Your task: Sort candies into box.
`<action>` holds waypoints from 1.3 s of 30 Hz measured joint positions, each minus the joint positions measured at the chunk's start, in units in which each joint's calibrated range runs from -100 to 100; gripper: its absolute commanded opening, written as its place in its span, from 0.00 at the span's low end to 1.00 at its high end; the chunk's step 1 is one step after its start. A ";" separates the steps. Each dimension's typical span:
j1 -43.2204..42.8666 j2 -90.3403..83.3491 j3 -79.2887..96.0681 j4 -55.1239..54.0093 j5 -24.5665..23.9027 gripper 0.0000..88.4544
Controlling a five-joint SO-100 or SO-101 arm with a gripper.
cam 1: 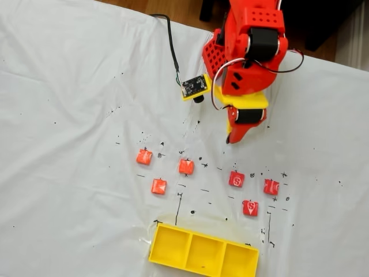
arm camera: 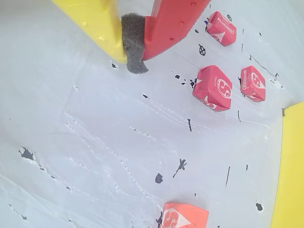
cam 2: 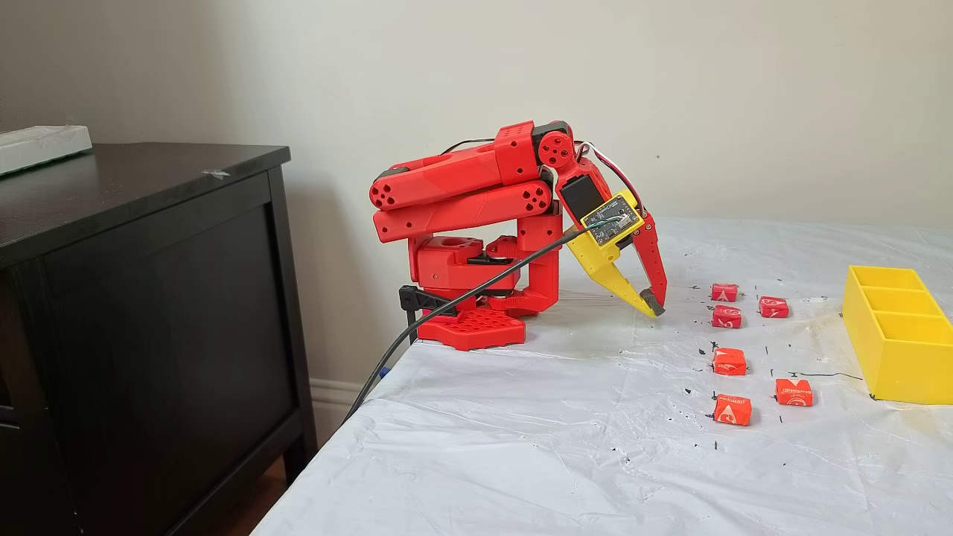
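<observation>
Table under a wrinkled white plastic sheet, with the objects resting on it
The table bears scattered black ink marks; six candies lie apart from one another, three orange-red candies toward the left of a fixed view and three deeper red candies with white marks to their right; the yellow box sits at the near edge; the arm's red base stands at the far edge by the wall

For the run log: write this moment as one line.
gripper: shut, empty, tips near cloth | candies: six on cloth, none gripped | box: three compartments, all empty | stage: no pick yet
</observation>
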 measured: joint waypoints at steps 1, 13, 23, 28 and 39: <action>0.00 0.00 0.00 0.00 0.00 0.00; -0.81 0.00 0.00 0.00 0.39 0.00; -0.81 0.00 0.00 0.00 0.39 0.00; -0.81 0.00 0.00 0.00 0.39 0.00; -0.81 0.00 0.00 0.00 0.39 0.00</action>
